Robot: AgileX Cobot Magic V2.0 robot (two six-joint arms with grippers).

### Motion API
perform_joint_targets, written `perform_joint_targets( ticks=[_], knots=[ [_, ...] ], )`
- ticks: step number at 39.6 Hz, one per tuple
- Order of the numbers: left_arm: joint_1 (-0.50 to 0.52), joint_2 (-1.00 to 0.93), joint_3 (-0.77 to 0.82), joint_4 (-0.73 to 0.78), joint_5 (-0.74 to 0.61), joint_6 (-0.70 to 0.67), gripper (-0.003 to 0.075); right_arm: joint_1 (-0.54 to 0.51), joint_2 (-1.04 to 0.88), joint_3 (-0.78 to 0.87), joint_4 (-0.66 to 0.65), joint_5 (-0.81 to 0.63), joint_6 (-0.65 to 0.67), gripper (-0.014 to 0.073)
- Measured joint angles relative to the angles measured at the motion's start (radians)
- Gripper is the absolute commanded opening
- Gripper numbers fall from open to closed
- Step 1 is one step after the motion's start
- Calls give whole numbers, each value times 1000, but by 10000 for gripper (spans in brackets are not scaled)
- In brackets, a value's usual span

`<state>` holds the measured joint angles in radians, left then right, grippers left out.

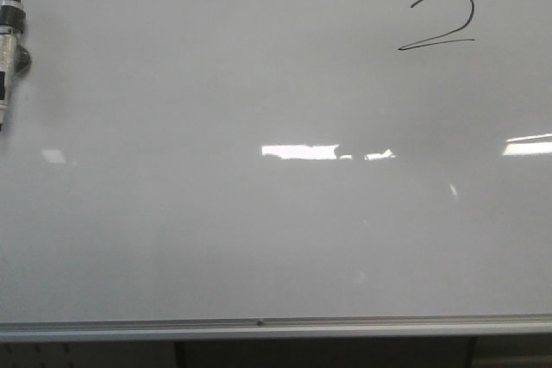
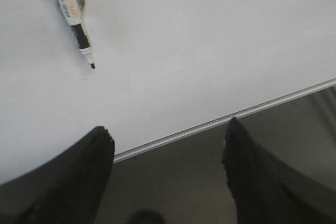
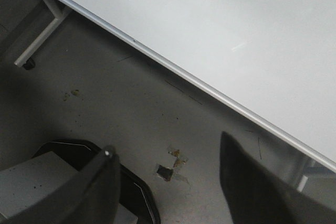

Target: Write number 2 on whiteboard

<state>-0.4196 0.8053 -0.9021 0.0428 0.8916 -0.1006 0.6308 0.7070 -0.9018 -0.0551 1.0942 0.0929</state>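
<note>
We see the whiteboard filling nearly the whole front view, a glossy white-grey surface with a silver rail along its near edge. Bright rectangular reflections sit across its middle band. On it, toward the far right corner, we read the number 2, drawn in thin black line with a curved top and a long flat base stroke. At the far left edge a marker lies on the board, partly cut off by the frame; in the left wrist view we find it uncapped, its black tip bare against the white and its shadow beside it.
</note>
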Motion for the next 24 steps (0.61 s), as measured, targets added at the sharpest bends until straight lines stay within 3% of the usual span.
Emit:
perform_joint_targets(
  ticks=[13,24],
  knots=[
    [-40,-101,0,-7,30,0,270,0,-33,59,-25,-96,2,421],
    [-40,-101,0,-7,31,0,6,0,-33,59,-45,-98,2,-8]
  ],
)
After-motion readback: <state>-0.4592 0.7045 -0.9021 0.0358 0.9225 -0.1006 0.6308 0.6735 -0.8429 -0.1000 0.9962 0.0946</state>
